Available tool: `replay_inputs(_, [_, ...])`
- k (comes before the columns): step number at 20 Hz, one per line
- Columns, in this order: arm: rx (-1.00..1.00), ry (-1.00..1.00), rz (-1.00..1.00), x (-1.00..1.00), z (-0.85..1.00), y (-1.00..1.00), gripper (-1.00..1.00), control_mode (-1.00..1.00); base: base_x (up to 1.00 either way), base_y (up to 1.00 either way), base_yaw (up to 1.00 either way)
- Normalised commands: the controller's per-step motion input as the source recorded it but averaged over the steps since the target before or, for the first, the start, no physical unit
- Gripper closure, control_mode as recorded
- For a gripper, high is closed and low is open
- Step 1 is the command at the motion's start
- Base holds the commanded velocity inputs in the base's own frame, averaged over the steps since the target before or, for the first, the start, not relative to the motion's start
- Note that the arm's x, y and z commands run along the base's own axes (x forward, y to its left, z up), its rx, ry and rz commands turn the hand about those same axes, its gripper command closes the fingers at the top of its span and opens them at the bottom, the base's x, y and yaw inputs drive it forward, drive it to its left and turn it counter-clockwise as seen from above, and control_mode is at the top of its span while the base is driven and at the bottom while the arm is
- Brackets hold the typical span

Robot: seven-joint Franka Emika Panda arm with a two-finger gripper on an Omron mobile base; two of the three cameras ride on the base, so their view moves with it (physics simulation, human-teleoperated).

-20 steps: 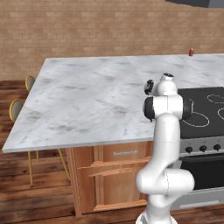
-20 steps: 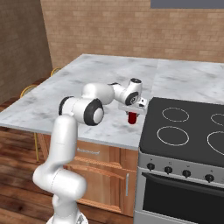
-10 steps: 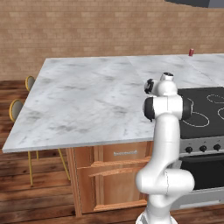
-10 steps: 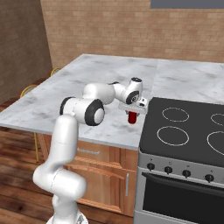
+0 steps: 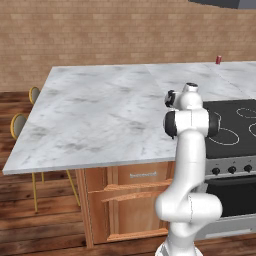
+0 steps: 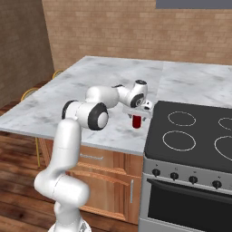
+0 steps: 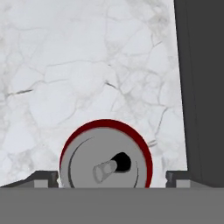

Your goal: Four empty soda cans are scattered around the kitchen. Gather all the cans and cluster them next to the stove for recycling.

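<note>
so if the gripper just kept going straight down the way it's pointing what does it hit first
Most likely the red soda can, standing upright on the marble counter directly below the open gripper, between its fingertips and beside the stove. The fingertips themselves would probably slide past its sides toward the counter.

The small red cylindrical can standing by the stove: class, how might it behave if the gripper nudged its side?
The small red cylindrical can stands upright on the marble counter, so a high nudge would probably tip it. Once on its round side it would likely roll. Its pull-tab top suggests thin metal, probably light and easily dented.
</note>
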Motion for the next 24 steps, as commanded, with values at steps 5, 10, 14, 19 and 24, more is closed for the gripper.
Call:
replay_inputs(5, [0.0, -0.02, 0.0, -0.03, 0.45, 0.01, -1.0, -1.0, 0.0, 0.0, 0.0])
replay_inputs(10, [-0.01, -0.12, 0.0, -0.24, 0.67, 0.06, -1.0, -1.0, 0.0, 0.0, 0.0])
replay_inputs(14, [-0.04, -0.24, 0.0, -0.37, 0.64, 0.07, -1.0, -1.0, 0.0, 0.0, 0.0])
replay_inputs(19, [-0.07, -0.28, 0.0, -0.5, 0.61, 0.22, -1.0, -1.0, 0.0, 0.0, 0.0])
replay_inputs(24, [-0.1, -0.29, 0.0, -0.52, 0.58, 0.29, -1.0, -1.0, 0.0, 0.0, 0.0])
